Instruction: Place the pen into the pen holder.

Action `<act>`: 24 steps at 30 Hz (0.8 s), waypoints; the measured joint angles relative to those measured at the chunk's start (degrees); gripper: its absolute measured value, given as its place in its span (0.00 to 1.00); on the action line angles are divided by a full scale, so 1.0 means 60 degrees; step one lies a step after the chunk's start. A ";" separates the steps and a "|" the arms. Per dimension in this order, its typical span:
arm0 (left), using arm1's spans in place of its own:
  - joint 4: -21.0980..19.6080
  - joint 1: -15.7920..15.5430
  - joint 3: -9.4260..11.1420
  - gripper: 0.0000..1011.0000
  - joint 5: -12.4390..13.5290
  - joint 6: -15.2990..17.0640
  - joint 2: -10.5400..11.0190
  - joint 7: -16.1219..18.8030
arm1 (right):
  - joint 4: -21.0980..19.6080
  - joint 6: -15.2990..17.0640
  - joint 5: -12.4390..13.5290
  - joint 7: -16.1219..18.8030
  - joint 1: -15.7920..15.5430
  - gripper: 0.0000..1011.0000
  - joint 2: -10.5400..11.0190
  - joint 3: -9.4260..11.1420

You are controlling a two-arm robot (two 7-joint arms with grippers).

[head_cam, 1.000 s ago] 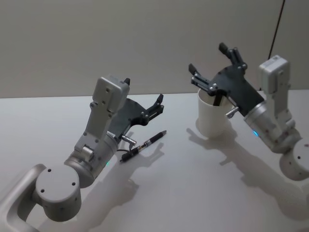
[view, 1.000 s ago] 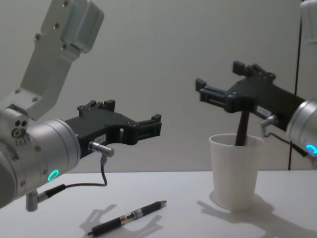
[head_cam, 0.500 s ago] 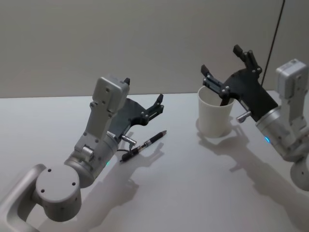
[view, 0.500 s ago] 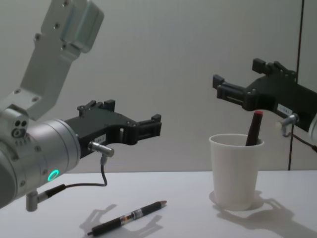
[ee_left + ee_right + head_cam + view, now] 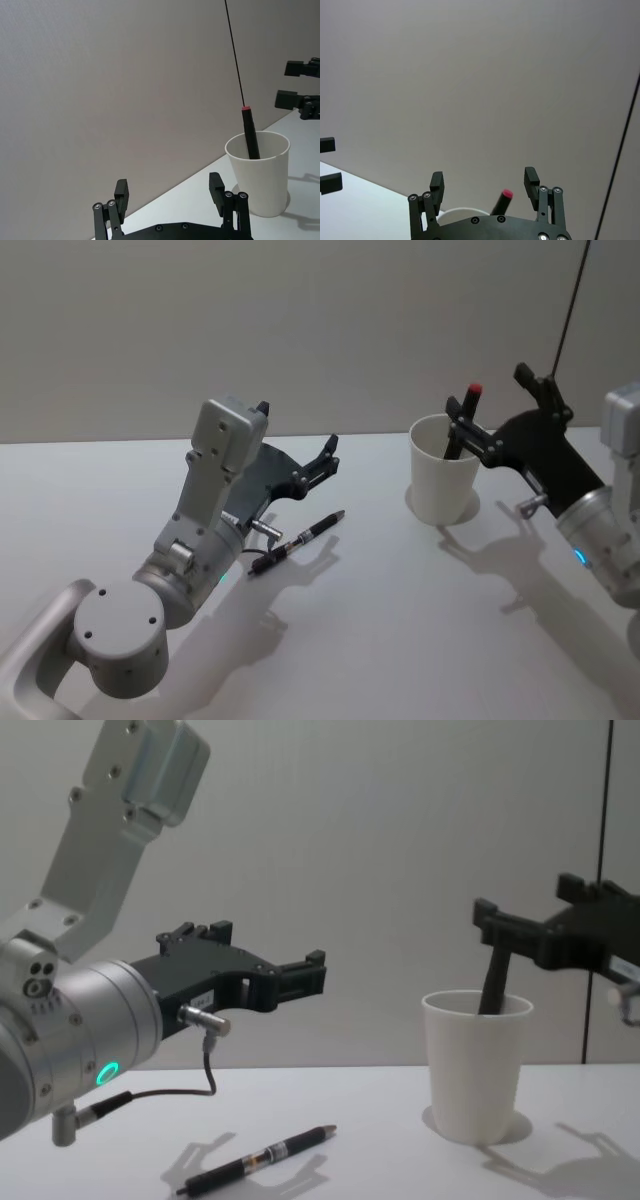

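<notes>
Leaning on the rim of the cup [image 5: 440, 490], the red-capped pen [image 5: 250, 137] needs no hold, so the right gripper [image 5: 484, 177] hangs wide and empty just in front of it. The left gripper [image 5: 169, 182], also wide, hovers over a second pen [image 5: 298, 540].

I seem to be working in a bare robot lab: plain white bench [image 5: 400, 640], blank grey wall [image 5: 300, 320] behind.

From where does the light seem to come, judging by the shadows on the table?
Head view: the loose pen, the left gripper and the right gripper each cast shadows on the table toward the robot, so the light probably comes from above and ahead. Chest view: a grey shadow lies right of the pen holder.
</notes>
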 joint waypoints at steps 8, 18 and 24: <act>0.0000 0.0000 0.0000 0.99 0.0000 0.0000 0.0000 0.0000 | -0.0918 0.0906 0.0472 -0.0491 -0.0757 0.99 0.0354 0.0085; 0.0000 0.0000 0.0000 0.99 0.0000 0.0000 0.0000 0.0000 | -0.1977 0.1972 0.1018 -0.1066 -0.1635 0.99 0.0759 0.0188; 0.0000 0.0000 0.0000 0.99 0.0000 0.0000 0.0000 0.0000 | -0.2447 0.2446 0.1263 -0.1323 -0.2019 0.99 0.0939 0.0235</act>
